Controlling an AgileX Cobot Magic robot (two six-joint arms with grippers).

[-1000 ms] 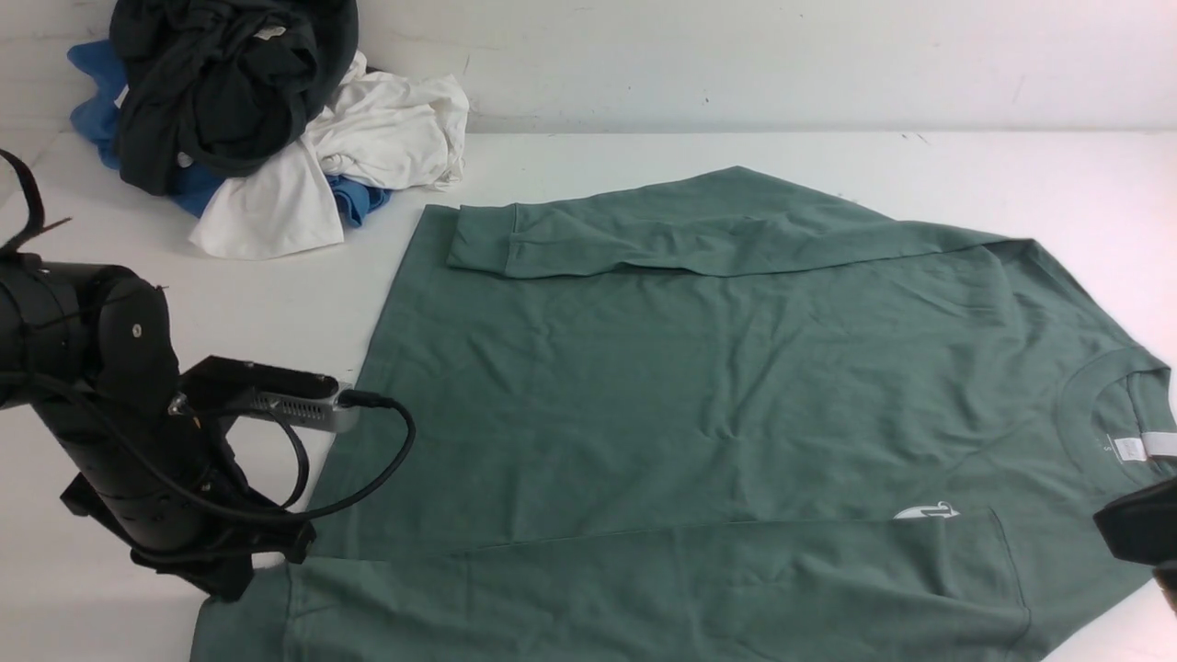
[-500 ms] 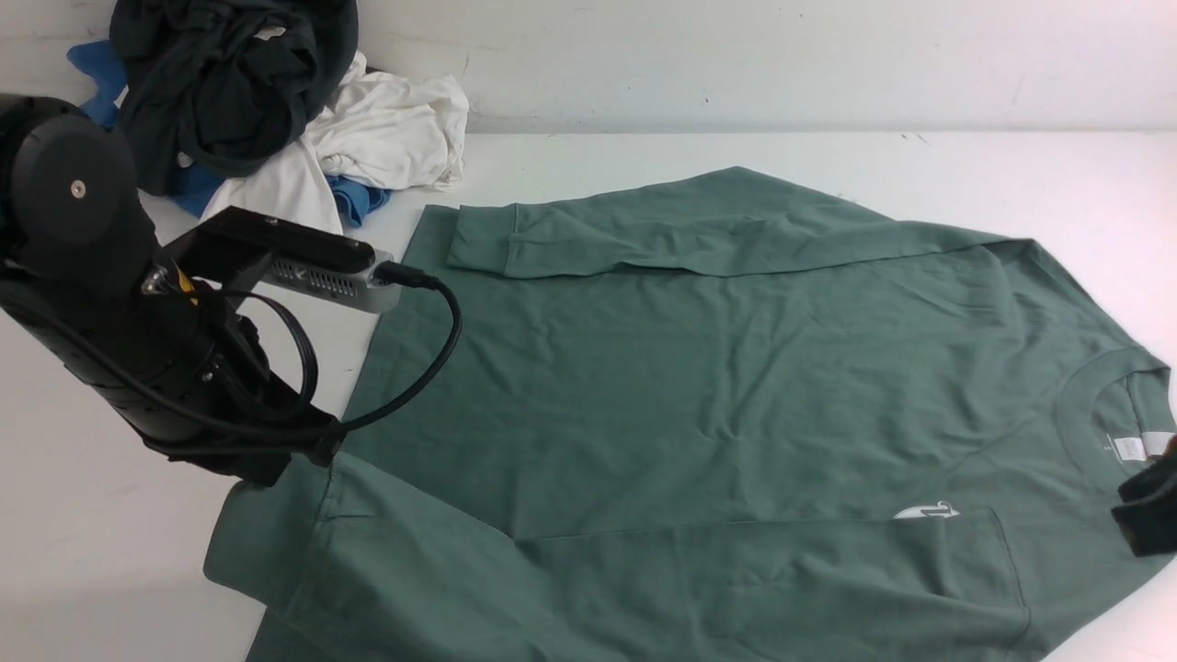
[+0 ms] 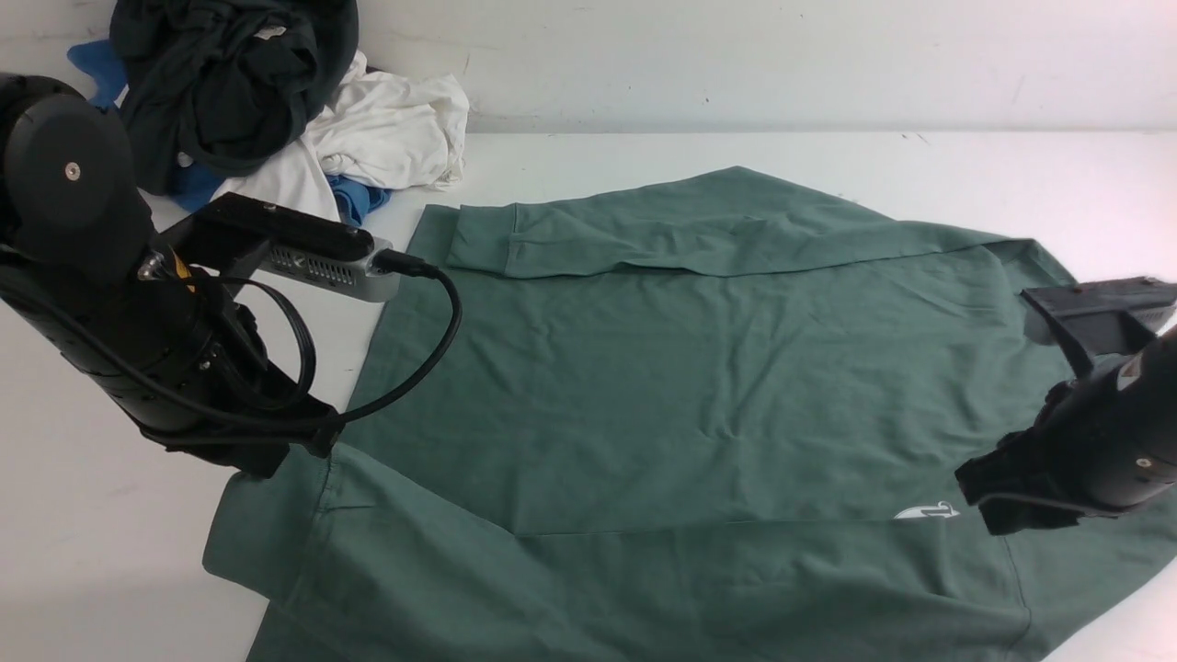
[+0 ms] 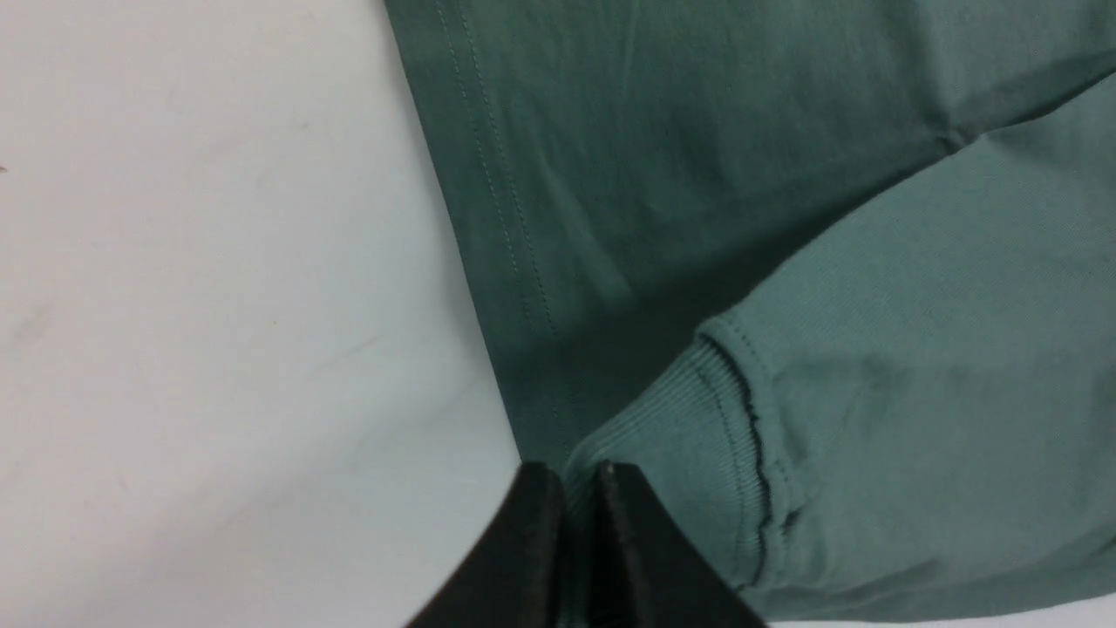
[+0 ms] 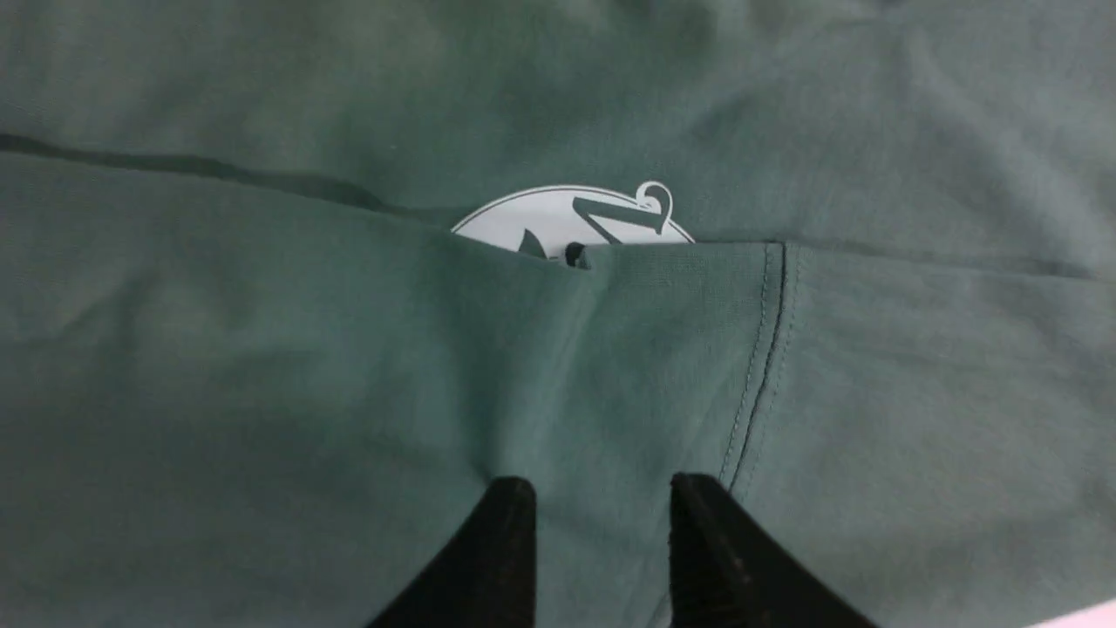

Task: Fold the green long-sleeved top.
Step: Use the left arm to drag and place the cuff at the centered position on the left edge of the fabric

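While the green long-sleeved top (image 3: 699, 386) lies spread front-up on the white table (image 3: 92, 552), its neck end points to the robot's right and its hem to the left. The far sleeve (image 3: 644, 244) is folded flat across the body.

The left gripper (image 4: 571, 475) is at the near corner of the hem. Its jaws are pressed almost together, pinching the ribbed cuff (image 4: 680, 427) of the near sleeve.

The right gripper (image 5: 602, 484) stands over the near shoulder seam, close to the white chest logo (image 5: 567, 218) (partly covered by the sleeve edge). Its jaws are a moderate gap apart and grip nothing. The tips are clear of the fabric.

At the far left, a dark garment (image 3: 221, 83), a white garment (image 3: 386, 129) and a blue garment (image 3: 354, 198) lie heaped together, apart from the top.
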